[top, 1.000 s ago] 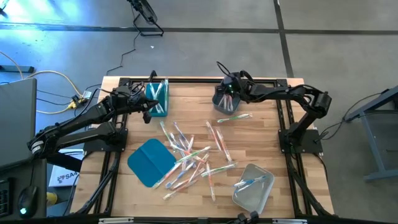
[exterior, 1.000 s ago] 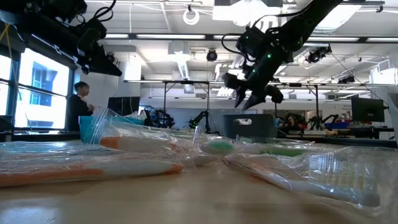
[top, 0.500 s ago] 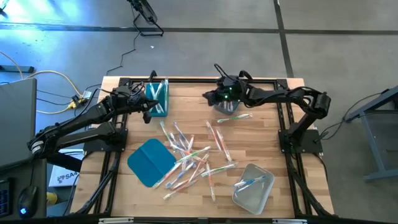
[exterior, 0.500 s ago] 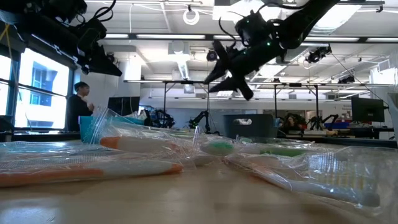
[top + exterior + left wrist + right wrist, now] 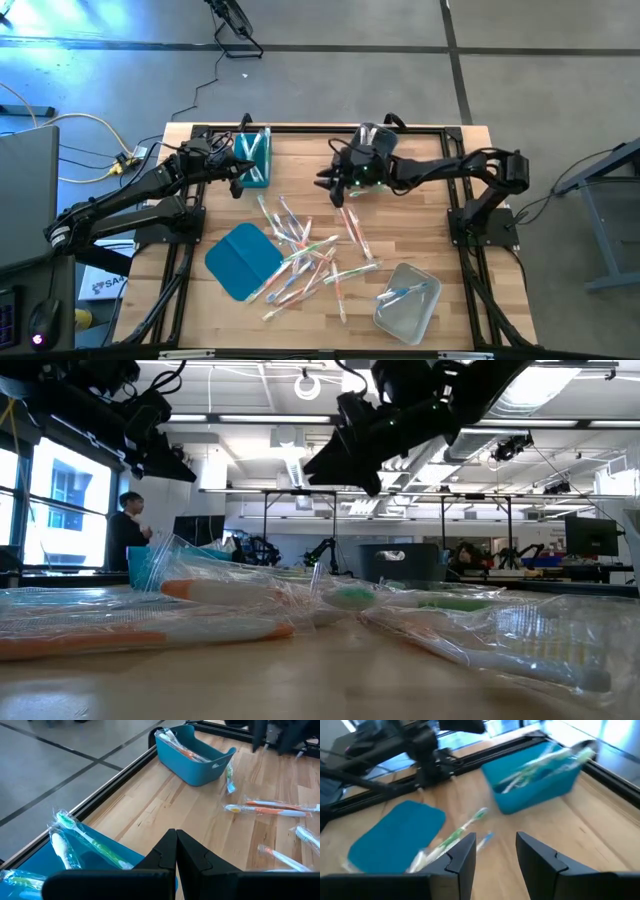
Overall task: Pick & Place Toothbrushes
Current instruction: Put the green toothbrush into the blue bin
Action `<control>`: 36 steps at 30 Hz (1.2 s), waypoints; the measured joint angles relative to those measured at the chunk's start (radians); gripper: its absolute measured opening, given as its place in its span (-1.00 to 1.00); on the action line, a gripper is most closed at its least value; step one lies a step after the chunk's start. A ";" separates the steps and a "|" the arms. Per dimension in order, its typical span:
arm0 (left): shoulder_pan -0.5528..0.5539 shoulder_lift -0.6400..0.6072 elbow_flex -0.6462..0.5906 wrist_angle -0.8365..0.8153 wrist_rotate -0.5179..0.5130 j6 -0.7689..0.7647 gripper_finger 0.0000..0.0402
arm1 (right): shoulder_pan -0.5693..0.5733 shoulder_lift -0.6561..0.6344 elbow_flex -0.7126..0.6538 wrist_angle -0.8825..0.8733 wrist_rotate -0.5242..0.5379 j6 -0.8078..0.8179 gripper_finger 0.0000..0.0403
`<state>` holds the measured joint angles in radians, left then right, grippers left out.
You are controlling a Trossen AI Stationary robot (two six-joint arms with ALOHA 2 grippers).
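No readable text, label, brand, number or sign anywhere. Only a white box (image 5: 103, 285) beside the desk (image 5: 420, 225), seen from above, with dark print too small to make out.

Right gripper (image 5: 331, 184) swung off grey bin toward table centre, above scattered toothbrushes (image 5: 305, 248); jaws apart, empty.

Toothbrushes (image 5: 305, 250): thin wrapped sticks, pale with green, orange or blue parts, scattered flat and criss-crossed mid-table. A few lie in the teal bin (image 5: 256, 157) at the far left, two or so in the clear bin (image 5: 408, 297) at the near right.
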<state>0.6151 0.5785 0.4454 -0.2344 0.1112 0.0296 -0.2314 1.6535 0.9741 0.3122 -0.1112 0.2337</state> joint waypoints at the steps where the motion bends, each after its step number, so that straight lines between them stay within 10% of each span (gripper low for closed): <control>1: 0.000 0.000 0.000 0.000 0.000 0.000 -0.99 | 0.008 0.000 0.000 0.000 0.000 0.001 -0.34; 12: 0.000 0.000 0.000 0.000 0.000 0.000 -0.99 | 0.043 -0.002 0.000 -0.035 0.106 -0.022 -0.34; 36: 0.000 0.000 0.000 0.000 0.000 0.019 -0.99 | 0.048 -0.221 0.000 -0.998 0.270 -0.049 -0.34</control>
<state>0.6151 0.5781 0.4454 -0.2344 0.1112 0.0484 -0.1837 1.4326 0.9743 -0.6856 0.1591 0.1845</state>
